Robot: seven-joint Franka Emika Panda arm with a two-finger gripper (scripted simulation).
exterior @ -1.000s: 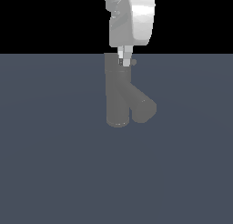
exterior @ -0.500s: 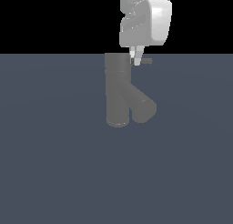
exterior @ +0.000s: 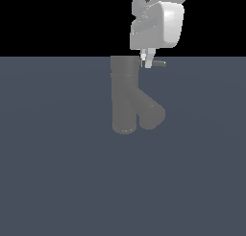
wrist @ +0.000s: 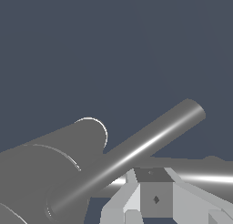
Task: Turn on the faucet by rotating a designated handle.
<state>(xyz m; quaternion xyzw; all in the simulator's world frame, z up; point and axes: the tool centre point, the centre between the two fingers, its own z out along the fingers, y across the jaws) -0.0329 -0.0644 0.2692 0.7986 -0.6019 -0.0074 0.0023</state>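
Observation:
The faucet point(exterior: 126, 98) is a matte grey upright cylinder whose thick spout point(exterior: 152, 114) branches off diagonally toward the exterior view's right. The handle point(exterior: 158, 64), a thin light-grey rod, sticks out sideways from the cap toward that same side. My white gripper point(exterior: 147, 61) hangs from above with its fingers close together, their tips level with the rod's inner end and touching it. In the wrist view the fingers point(wrist: 155, 198) sit against a bright rod point(wrist: 211, 176). A longer shiny rod point(wrist: 136, 151) crosses diagonally beside the faucet's body point(wrist: 50, 161). I cannot tell which of these is the handle.
The faucet stands alone on a flat dark blue-grey floor point(exterior: 57, 172) that fills the lower part of the exterior view. Above the horizon the background is black.
My gripper has moved toward the exterior view's right, off the faucet's cap. The handle has swung with it and now shows as a longer rod pointing to that side.

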